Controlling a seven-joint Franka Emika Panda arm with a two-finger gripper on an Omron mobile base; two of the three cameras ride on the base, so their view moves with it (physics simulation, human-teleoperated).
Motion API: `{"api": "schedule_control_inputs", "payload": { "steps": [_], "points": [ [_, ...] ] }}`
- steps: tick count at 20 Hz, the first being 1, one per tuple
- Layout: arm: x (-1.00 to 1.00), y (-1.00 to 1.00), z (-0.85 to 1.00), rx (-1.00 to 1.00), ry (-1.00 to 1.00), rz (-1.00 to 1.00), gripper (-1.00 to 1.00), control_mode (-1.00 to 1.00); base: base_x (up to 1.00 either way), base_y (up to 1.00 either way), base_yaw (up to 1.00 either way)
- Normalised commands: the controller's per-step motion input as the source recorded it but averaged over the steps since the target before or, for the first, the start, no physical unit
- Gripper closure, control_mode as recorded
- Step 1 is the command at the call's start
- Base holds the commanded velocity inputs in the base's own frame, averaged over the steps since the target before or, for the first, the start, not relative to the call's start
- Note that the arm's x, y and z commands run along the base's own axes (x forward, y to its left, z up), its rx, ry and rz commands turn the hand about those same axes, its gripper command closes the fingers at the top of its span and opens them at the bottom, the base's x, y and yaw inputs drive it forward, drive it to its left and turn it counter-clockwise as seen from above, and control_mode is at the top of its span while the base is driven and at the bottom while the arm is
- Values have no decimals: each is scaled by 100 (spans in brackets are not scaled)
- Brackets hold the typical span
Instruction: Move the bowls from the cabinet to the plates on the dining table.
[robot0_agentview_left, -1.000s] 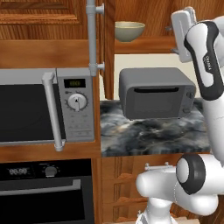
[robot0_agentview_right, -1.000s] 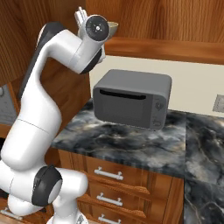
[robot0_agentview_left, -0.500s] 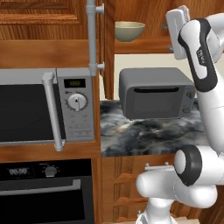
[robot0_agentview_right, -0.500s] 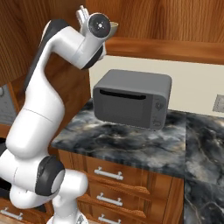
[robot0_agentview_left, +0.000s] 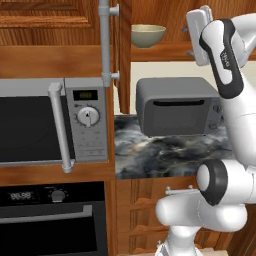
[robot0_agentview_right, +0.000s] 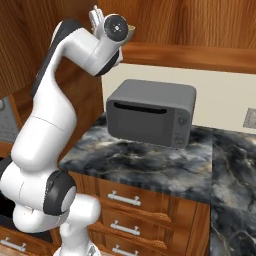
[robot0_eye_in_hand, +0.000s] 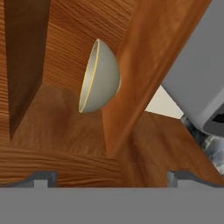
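- My arm has swung nearer the cabinet (robot0_agentview_left: 150, 50) shelf.
- My gripper (robot0_eye_in_hand: 111, 178) is spread wide and empty, lined up toward the bowl (robot0_eye_in_hand: 99, 76) to straddle its rim.

The arm (robot0_agentview_left: 227, 60) has leaned in and swung left, its hand (robot0_agentview_left: 199, 30) now closer to the shelf (robot0_agentview_left: 165, 50) where the bowl (robot0_agentview_left: 148, 35) sits, though well apart.

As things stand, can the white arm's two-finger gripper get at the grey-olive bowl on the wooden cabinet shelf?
Probably yes. The cabinet door is swung aside, the grey-olive bowl sits on the open shelf, and the open gripper faces it with nothing between; it just hasn't closed the gap.
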Motion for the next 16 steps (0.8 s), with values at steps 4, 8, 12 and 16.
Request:
{"api": "schedule_control_inputs", "payload": {
  "steps": [4, 8, 12, 16],
  "points": [
    [11, 3, -1, 0, -4, 0, -100, -100, 0, 0, 0],
    [6, 4, -6, 1, -5, 1, -100, -100, 0, 0, 0],
    [5, 4, -12, 3, -4, 0, -100, -100, 0, 0, 0],
    [12, 5, -9, 4, -1, 0, -100, -100, 0, 0, 0]
  ]
}}
